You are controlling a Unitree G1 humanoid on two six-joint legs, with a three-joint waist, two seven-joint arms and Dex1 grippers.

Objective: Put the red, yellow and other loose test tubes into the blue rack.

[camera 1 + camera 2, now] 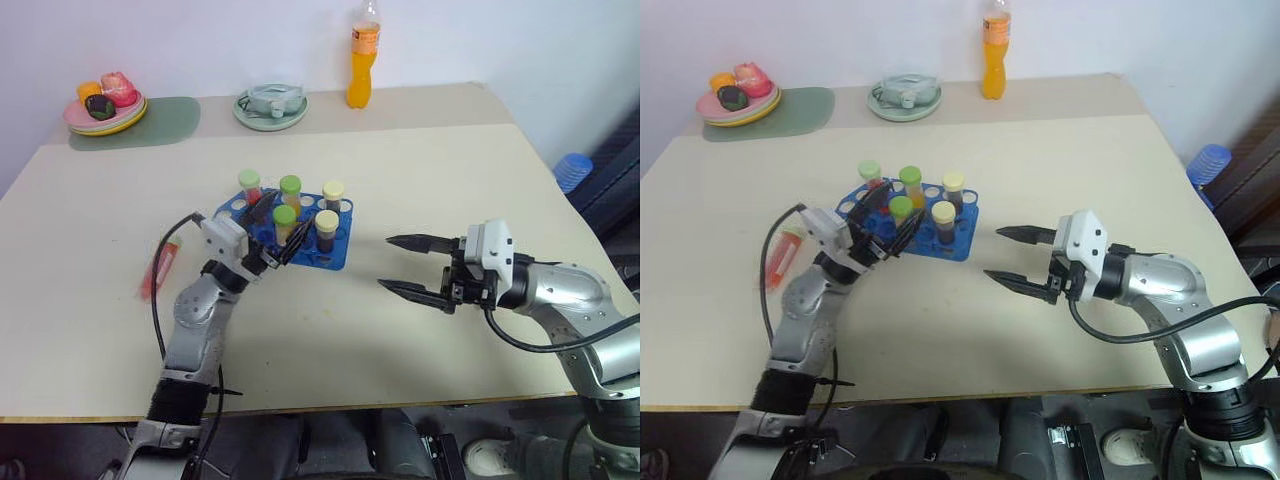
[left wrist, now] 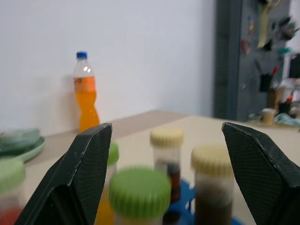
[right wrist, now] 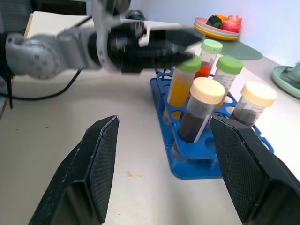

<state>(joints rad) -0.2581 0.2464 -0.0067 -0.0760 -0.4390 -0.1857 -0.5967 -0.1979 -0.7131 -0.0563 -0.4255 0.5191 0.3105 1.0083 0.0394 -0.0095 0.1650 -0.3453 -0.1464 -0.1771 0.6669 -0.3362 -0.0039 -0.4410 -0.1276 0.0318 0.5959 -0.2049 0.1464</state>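
The blue rack (image 1: 335, 255) stands mid-table with several capped tubes upright in it: green caps at the back and cream caps (image 1: 327, 221) toward the right. My left gripper (image 1: 289, 222) is open, its fingers (image 2: 89, 173) on either side of a green-capped tube of yellow-orange liquid (image 3: 181, 83) that stands in the rack, not touching it. A red test tube (image 1: 160, 268) lies loose on the table to the left of that arm. My right gripper (image 1: 386, 262) hovers open and empty to the right of the rack, pointing at it.
An orange soda bottle (image 1: 363, 55), a green plate (image 1: 270, 108) and a stack of plates with toy fruit (image 1: 105, 108) on a green mat (image 1: 165, 122) line the table's far side. A blue object (image 1: 573, 170) sits past the right edge.
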